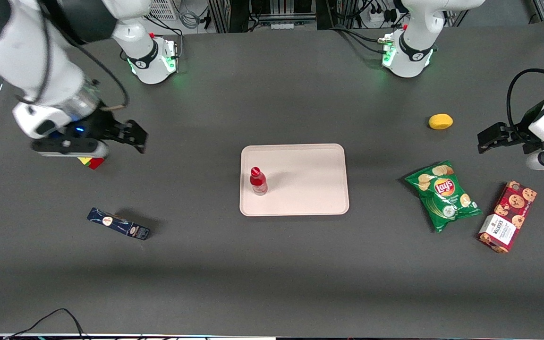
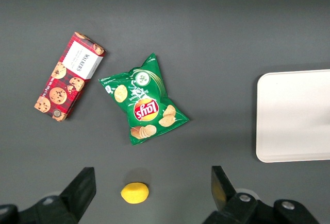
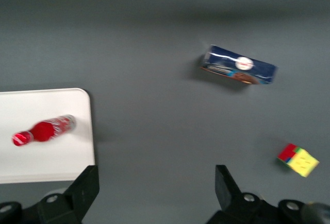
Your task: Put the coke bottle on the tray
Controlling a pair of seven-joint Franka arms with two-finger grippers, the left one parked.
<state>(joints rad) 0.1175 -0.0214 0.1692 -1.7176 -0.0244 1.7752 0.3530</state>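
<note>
Coke bottle on tray; tool wide, empty

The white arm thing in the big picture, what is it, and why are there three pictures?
It is a robot arm. Its end effector, a two-fingered hand, hangs open and empty above a coloured cube. One camera looks down at the table from the front; the others ride on the arms' wrists. The coke bottle stands on the tray. Also lying on the table: a blue box, a chips bag, a cookie box and a lemon.
</note>
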